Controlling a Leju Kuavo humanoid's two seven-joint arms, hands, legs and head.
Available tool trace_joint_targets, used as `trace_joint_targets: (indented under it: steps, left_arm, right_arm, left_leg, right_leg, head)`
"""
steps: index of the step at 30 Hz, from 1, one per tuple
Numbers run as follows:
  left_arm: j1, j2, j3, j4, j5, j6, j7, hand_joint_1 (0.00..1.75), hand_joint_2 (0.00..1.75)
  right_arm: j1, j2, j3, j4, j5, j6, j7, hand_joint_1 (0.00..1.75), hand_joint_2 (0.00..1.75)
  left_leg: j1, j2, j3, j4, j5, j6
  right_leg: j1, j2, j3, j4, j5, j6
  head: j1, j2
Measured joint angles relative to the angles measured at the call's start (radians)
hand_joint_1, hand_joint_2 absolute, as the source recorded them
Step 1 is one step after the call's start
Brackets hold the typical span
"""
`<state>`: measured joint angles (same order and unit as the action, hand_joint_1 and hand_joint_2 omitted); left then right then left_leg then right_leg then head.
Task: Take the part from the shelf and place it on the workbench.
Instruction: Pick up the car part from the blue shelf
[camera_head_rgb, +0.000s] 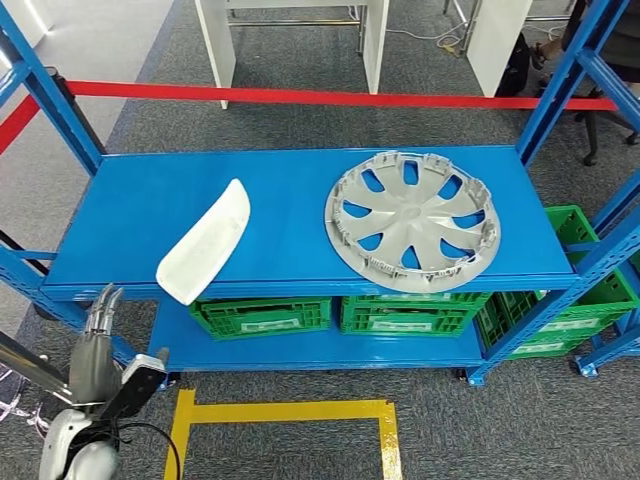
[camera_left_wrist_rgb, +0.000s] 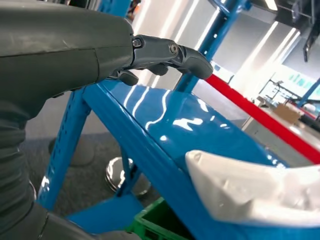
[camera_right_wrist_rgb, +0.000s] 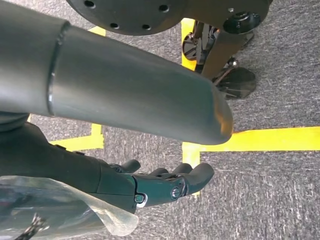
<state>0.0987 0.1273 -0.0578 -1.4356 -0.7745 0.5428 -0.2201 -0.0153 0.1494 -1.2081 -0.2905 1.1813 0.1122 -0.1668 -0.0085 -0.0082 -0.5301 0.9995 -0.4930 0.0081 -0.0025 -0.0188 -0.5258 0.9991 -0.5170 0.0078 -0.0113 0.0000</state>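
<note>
The white part (camera_head_rgb: 205, 243) lies on the blue shelf (camera_head_rgb: 136, 215), left of centre, long axis slanting up-right, overhanging the front edge just above-right of the empty, spread left hand (camera_head_rgb: 96, 345).

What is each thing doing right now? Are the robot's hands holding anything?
left hand: empty, fingers apart, raised below the shelf edge
right hand: empty, hanging over the floor
white part: lying on the blue shelf, overhanging its front edge
hubcap: lying flat, untouched
</note>
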Motion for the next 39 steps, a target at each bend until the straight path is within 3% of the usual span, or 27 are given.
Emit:
trace_joint_targets:
  steps: [8, 30, 34, 39]
  left_arm:
    - [-0.052, 0.037, -0.063, 0.091, -0.113, 0.029, 0.048, 0.00, 1.75]
    - [-0.160, 0.119, -0.153, 0.173, -0.358, 0.055, 0.180, 0.00, 1.75]
    - [-0.187, 0.130, -0.162, 0.203, -0.392, 0.055, 0.196, 0.00, 1.75]
    - [-0.235, 0.142, -0.178, 0.259, -0.438, 0.051, 0.213, 0.00, 1.75]
  right_arm:
    - [-0.004, -0.021, 0.000, 0.032, 0.007, -0.010, -0.001, 0.00, 0.00]
    - [-0.012, -0.044, 0.001, 0.066, 0.032, -0.017, -0.001, 0.00, 0.00]
    - [-0.013, -0.047, 0.001, 0.070, 0.036, -0.018, -0.001, 0.00, 1.75]
    - [-0.016, -0.052, 0.002, 0.075, 0.041, -0.018, -0.001, 0.00, 1.75]
  left_leg:
    - [0.000, 0.000, 0.000, 0.000, 0.000, 0.000]
    - [0.000, 0.000, 0.000, 0.000, 0.000, 0.000]
    - [0.000, 0.000, 0.000, 0.000, 0.000, 0.000]
    - [0.000, 0.000, 0.000, 0.000, 0.001, 0.000]
  right_leg:
    - [0.000, 0.000, 0.000, 0.000, 0.000, 0.000]
    - [0.000, 0.000, 0.000, 0.000, 0.000, 0.000]
    - [0.000, 0.000, 0.000, 0.000, 0.000, 0.000]
    - [0.000, 0.000, 0.000, 0.000, 0.000, 0.000]
  head:
    - [0.000, 0.000]
    - [0.000, 0.000]
    - [0.000, 0.000]
    - [0.000, 0.000]
